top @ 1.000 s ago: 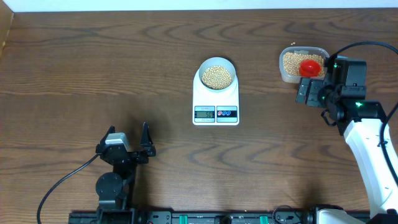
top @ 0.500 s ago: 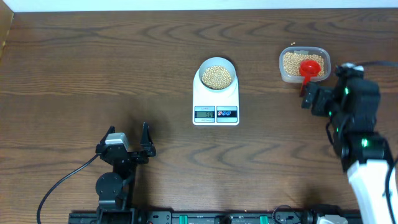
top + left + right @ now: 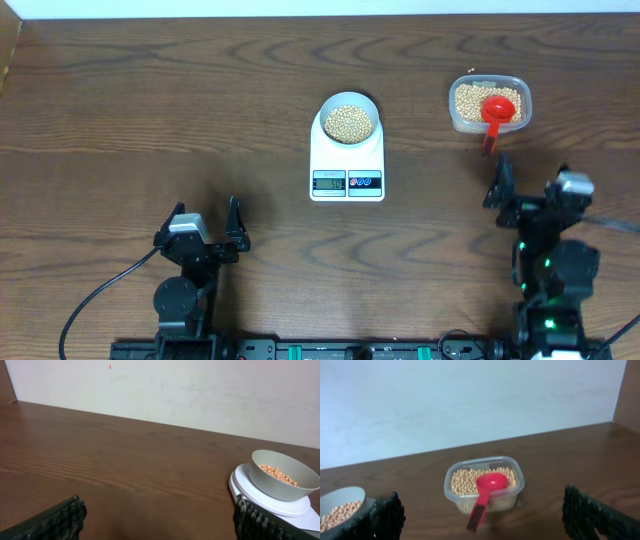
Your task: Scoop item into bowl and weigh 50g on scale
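Observation:
The white bowl holds tan-yellow beans and sits on the white scale at mid-table. It also shows in the left wrist view and at the left edge of the right wrist view. My left gripper is open and empty, near the front left, well away from the scale. My right gripper is open and empty, in front of the clear tub, apart from it. In both wrist views the fingers stand wide apart.
The clear tub at the back right holds more beans and a red scoop. The scoop's handle hangs over the tub's front rim toward my right gripper. A pale wall runs along the table's far edge.
My right arm has drawn back from the tub toward the table's front edge, with nothing in its gripper. The scoop stays in the tub. The left arm has not moved.

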You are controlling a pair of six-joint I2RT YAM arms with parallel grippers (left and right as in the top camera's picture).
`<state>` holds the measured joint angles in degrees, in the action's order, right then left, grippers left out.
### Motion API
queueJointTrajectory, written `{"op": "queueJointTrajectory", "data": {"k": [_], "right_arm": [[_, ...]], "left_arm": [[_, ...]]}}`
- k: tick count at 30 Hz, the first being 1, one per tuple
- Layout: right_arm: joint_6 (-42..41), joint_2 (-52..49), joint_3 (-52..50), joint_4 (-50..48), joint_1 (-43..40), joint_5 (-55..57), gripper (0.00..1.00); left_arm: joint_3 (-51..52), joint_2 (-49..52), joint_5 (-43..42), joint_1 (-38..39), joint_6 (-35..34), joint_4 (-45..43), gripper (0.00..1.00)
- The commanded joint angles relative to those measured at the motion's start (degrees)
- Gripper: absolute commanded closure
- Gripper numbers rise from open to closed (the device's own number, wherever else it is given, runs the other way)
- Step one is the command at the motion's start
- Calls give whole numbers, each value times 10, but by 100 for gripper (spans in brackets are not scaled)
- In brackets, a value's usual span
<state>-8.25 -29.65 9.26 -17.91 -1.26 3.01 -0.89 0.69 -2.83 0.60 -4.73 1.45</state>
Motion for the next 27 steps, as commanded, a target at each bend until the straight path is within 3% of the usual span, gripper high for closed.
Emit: {"op": "queueJointTrajectory", "data": {"k": [1, 14, 23, 27], "right_arm": [[6, 55, -67, -27, 2, -4, 1], [17, 170, -89, 81, 2, 0, 1], [17, 235, -89, 214, 2, 1, 1], [51, 260, -89, 220, 2, -2, 1]], "left_arm": [[7, -3, 7, 2, -5, 25, 4], [7, -3, 7, 2, -5, 25, 4], [7, -3, 7, 2, -5, 25, 4], [7, -3, 7, 2, -5, 25, 4]]}}
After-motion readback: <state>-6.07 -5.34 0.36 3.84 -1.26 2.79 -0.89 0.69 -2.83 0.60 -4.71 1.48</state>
